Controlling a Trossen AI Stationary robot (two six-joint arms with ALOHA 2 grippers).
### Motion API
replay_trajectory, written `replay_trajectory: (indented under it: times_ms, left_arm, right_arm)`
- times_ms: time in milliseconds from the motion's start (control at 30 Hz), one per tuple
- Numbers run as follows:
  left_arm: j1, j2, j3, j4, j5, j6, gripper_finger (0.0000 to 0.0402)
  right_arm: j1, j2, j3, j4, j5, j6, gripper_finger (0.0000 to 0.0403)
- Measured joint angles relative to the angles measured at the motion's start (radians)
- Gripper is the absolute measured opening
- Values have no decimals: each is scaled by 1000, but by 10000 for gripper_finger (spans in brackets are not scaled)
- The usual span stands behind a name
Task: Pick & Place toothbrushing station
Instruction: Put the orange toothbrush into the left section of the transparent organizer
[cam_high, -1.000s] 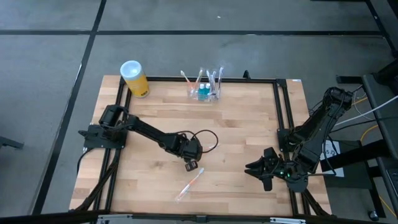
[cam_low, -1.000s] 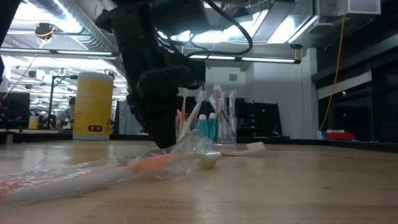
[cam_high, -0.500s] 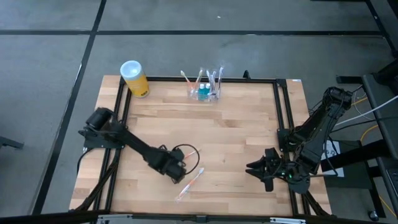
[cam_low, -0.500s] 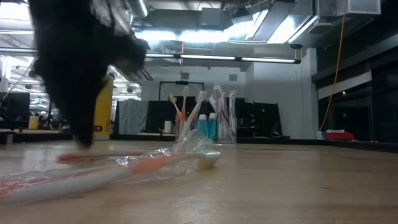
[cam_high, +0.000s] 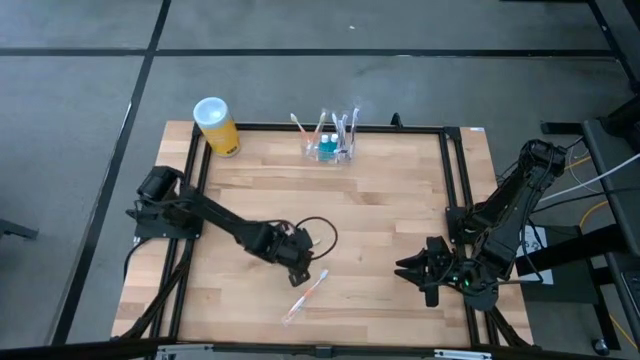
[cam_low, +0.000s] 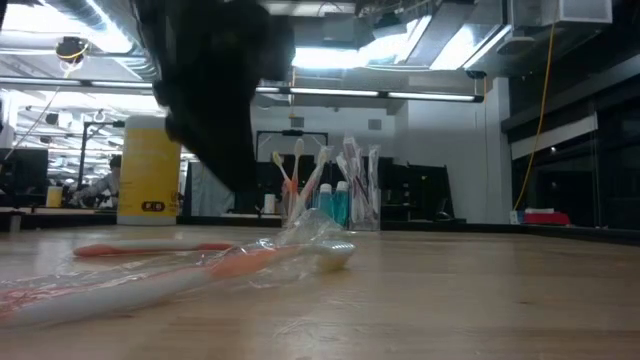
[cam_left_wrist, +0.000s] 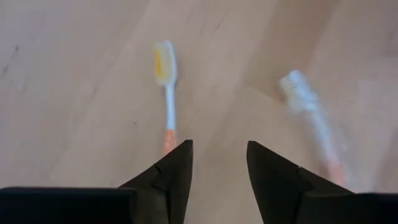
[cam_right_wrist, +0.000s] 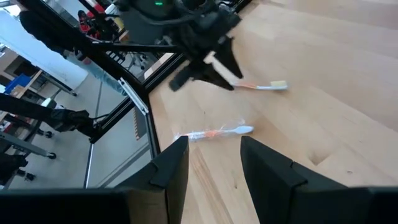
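The toothbrushing station (cam_high: 330, 148) is a clear holder with toothbrushes and small blue tubes standing in it. It rests on its base at the table's far edge, and also shows in the low view (cam_low: 335, 205). My left gripper (cam_high: 297, 265) is open and empty, raised over the middle near part of the table (cam_left_wrist: 217, 146). Just ahead of its fingers, a bare orange-handled toothbrush (cam_left_wrist: 166, 93) lies flat on the wood. A wrapped toothbrush (cam_high: 305, 296) lies nearer the front edge. My right gripper (cam_high: 405, 270) waits open at the near right.
A yellow canister with a white top (cam_high: 216, 126) stands at the far left corner. A black frame rail (cam_high: 448, 170) runs round the tabletop. There is bare wood (cam_high: 390, 210) between the station and the grippers. A person (cam_low: 100, 185) shows in the room behind the table.
My left gripper has swung toward the table's near left, then back toward the right and up. The bare orange toothbrush now lies on the table; one second ago the low view showed it farther right. The station has not moved.
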Motion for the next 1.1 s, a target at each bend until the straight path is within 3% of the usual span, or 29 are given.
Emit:
replay_trajectory:
  times_ms: [433, 633, 867, 967, 1100]
  left_arm:
    - [147, 99, 0, 102, 53, 148, 132]
    - [168, 137, 0, 122, 114, 168, 126]
    - [164, 145, 1, 125, 95, 159, 114]
    - [172, 145, 1, 123, 94, 137, 96]
    - [190, 145, 1, 116, 105, 113, 37]
  right_arm:
    - [0, 0, 0, -2, 0, 20, 149]
    - [2, -1, 0, 2, -1, 25, 149]
    - [30, -1, 0, 9, 31, 40, 148]
    - [39, -1, 0, 9, 56, 47, 148]
    - [45, -1, 0, 9, 78, 49, 148]
